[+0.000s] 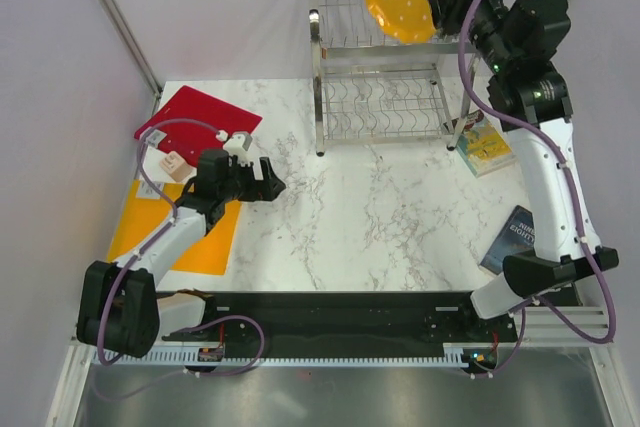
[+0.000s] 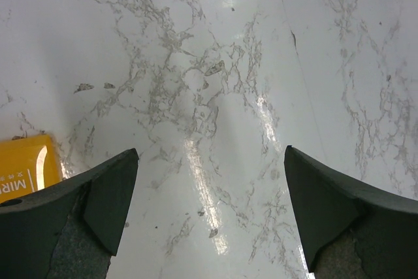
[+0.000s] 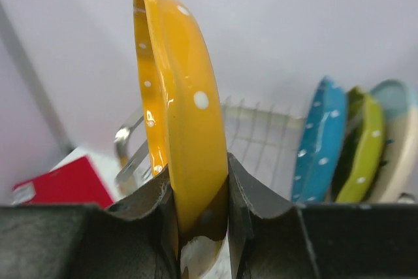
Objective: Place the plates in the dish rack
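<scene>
Fingers on the right [image 3: 261,208] clamp the orange dotted plate [image 3: 176,96] upright, dish rack [image 3: 261,136] beyond; left fingers [image 2: 98,191] spread wide above the table [image 2: 215,63].

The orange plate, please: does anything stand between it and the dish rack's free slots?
Nothing visible does. The right gripper holds the orange plate over the dish rack; the blue plate, nearest of those racked, stands apart to its side.

I see a white marble tabletop [image 1: 380,217] veined in grey; pale lilac walls [image 1: 60,67] close it in on three sides; slanted metal struts [image 1: 115,17] mark the far corners; a bright glare [image 2: 202,187] streaks the stone.
</scene>
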Robot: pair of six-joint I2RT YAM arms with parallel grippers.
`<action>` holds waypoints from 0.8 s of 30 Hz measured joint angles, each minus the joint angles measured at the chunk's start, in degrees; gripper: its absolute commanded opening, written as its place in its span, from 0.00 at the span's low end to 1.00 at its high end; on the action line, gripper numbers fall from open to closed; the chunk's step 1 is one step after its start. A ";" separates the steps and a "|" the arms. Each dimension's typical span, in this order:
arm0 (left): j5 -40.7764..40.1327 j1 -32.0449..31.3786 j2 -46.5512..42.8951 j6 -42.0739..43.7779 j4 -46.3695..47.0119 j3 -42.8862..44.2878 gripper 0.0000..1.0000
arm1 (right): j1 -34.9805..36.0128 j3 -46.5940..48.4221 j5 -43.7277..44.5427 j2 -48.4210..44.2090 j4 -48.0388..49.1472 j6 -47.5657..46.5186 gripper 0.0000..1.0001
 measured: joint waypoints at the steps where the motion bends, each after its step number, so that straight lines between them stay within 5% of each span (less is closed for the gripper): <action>1: 0.37 0.00 -0.17 -0.48 0.48 -0.33 1.00 | 0.52 0.92 3.89 1.11 2.01 -0.42 0.00; 11: 3.78 0.00 -4.15 -1.99 2.78 -5.29 1.00 | 10.43 13.11 40.02 19.93 16.59 -19.85 0.00; 24: 6.43 0.00 -4.94 -2.01 6.49 -7.58 1.00 | 9.20 14.82 47.78 25.00 17.07 -28.98 0.00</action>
